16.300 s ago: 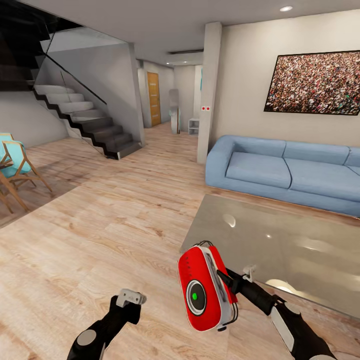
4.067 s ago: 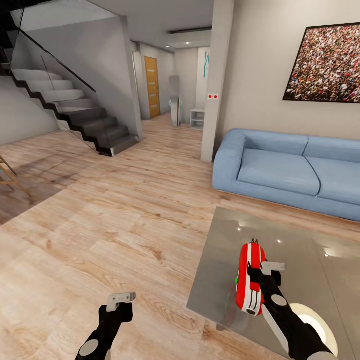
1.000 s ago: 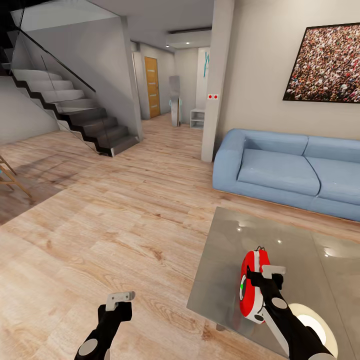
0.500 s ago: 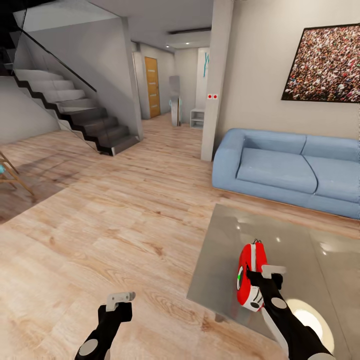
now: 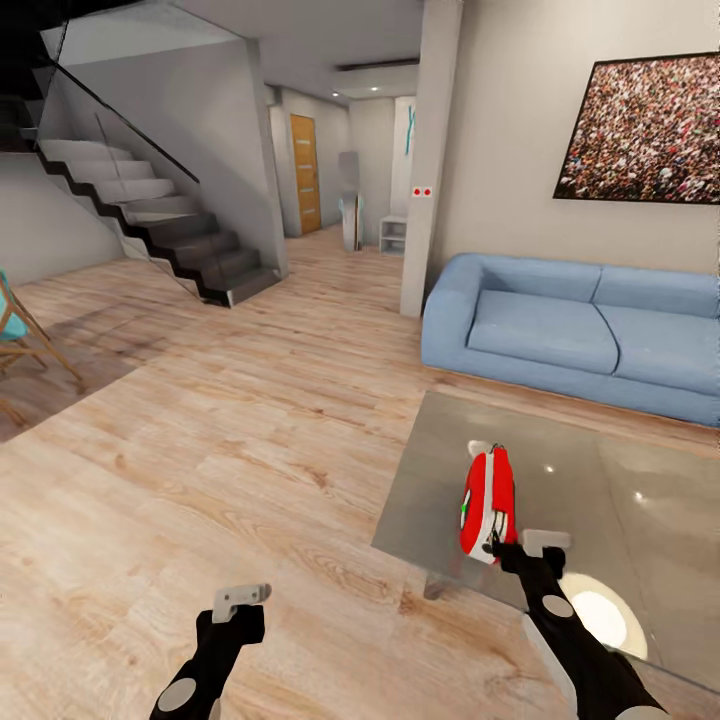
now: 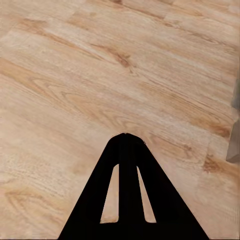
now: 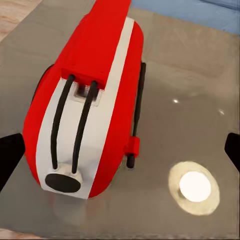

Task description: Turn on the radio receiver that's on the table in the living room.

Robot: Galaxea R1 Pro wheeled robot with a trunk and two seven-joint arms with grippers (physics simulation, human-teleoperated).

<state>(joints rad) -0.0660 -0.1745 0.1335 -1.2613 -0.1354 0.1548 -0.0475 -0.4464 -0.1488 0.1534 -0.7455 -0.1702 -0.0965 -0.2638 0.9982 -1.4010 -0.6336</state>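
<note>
The radio stands on its edge on the table, near the table's left end, right of centre in the lower half of the head frame. Its red and white body is narrow-side toward me, with a spot of green on its left face. My right gripper sits just below it in the frame, at the radio's near end. In the right wrist view the radio fills the centre, and my dark fingertips show at the far left and right edges, spread wide and clear of the radio's sides. A bright round reflection lies on the glass beside it.

My left gripper hangs over the wood floor at the lower left; in the left wrist view its fingers are pressed together. A blue sofa stands beyond the table.
</note>
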